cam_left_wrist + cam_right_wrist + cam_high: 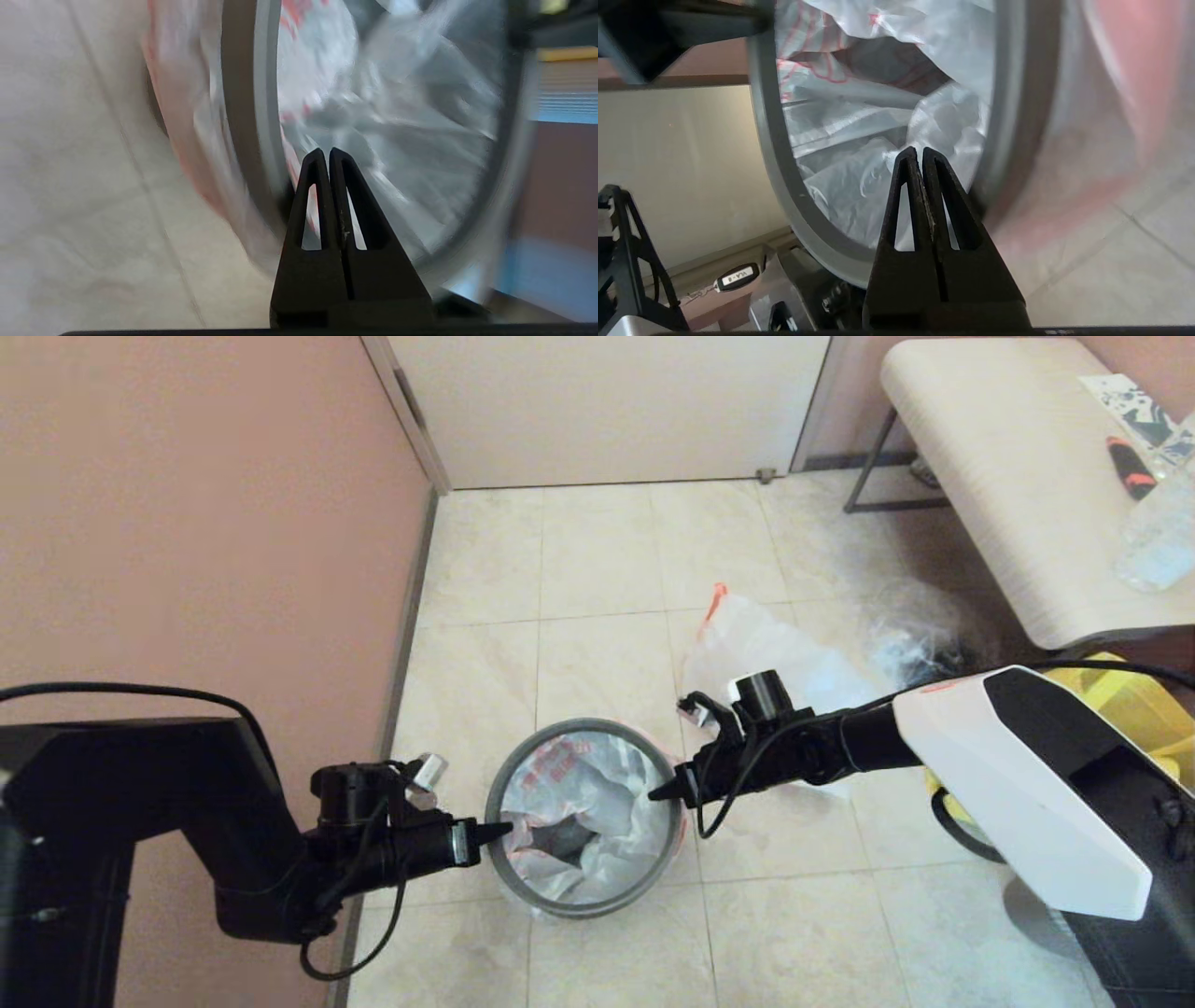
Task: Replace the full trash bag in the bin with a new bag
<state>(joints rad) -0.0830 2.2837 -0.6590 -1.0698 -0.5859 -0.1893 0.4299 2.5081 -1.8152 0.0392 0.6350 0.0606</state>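
A: Bin [523, 887]?
B: Round, grey ring rim, upright on the floor tiles. New bag [597, 793] lines it: thin white film, orange-red print, crumpled inward, edge draped over the rim.
A: Full bag [747, 649]?
B: On the floor just behind the bin, orange handle up.

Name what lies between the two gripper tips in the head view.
The bin, lined with the new bag, lies between the left gripper and the right gripper.

The pale tiled floor [607, 569] carried the bin [523, 887]. Just beyond the bin, toward the door, the full trash bag [747, 644] lay on the tiles. Farther from the bin on that same side sat a clear film bag [910, 635].
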